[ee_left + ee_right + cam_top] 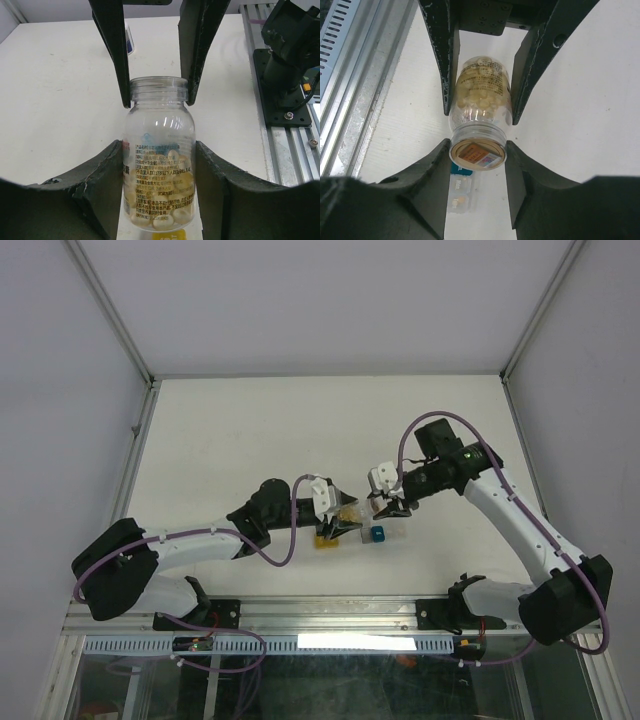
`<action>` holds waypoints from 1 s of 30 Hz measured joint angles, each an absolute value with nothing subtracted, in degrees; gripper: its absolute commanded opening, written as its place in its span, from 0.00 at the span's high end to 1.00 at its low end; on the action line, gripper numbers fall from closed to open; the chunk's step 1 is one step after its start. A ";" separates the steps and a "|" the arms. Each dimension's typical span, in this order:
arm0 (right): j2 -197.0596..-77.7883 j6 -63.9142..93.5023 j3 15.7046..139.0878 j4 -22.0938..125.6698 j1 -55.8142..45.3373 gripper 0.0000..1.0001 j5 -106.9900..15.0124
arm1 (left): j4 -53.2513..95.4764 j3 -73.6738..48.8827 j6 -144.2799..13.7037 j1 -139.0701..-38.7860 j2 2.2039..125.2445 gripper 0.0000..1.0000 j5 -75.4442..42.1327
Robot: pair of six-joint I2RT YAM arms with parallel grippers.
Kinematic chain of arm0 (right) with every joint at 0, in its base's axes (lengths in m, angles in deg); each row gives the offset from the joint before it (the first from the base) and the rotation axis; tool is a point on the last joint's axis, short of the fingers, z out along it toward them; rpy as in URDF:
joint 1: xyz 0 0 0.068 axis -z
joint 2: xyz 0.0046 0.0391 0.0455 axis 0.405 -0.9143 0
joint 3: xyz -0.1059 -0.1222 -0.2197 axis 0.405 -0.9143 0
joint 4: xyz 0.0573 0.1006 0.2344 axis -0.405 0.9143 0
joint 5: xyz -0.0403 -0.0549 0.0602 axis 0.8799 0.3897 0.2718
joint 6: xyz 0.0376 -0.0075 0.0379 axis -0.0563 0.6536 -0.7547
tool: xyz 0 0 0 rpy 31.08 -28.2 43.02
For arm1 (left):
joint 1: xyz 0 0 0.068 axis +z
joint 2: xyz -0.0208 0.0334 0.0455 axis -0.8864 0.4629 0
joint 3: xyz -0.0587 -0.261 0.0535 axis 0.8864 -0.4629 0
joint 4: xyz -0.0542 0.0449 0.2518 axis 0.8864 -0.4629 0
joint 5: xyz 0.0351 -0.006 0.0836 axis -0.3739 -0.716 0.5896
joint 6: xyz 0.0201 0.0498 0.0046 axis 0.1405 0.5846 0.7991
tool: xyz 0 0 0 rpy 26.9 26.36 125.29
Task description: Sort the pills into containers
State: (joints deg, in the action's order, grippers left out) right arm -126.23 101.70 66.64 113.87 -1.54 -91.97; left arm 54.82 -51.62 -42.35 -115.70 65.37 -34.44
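Your left hand (159, 155) is clamped on the body of a clear bottle (159, 175). Your right hand (477, 150) is closed on the same bottle's clear cap, so both hands grip it at once above the counter (250, 430). In the top view they meet a little toward 6 o'clock from the counter's centre, left hand (335, 515) at the bottle's 9 o'clock and right hand (385, 502) at its 3 o'clock.

The pills (480, 95) are pale yellow and lie heaped inside the bottle; its mouth has a clear cap on it.

The containers sit on the counter just below. The yellow cell (325, 540) is at the bottle's 7 o'clock and the teal cell (377, 533) at its 5 o'clock. In your right wrist view, the clear cells (459, 195) show at 6 o'clock from the bottle mouth.
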 measured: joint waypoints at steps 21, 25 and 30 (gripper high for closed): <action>-113.82 49.27 57.53 90.90 3.29 0.11 -92.32 | 55.52 -53.58 -45.92 -115.57 65.90 1.00 -33.80; -120.70 41.88 60.37 93.63 3.57 0.11 -90.99 | 56.74 -53.58 -46.70 -115.57 65.90 1.00 -33.52; -124.33 37.42 60.70 95.25 3.40 0.17 -89.98 | 57.93 -53.60 -47.10 -115.57 65.94 1.00 -32.93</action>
State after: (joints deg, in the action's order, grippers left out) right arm -124.33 37.42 60.70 95.25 3.40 -89.98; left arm 57.93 -53.60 -47.10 -115.57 65.94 -32.93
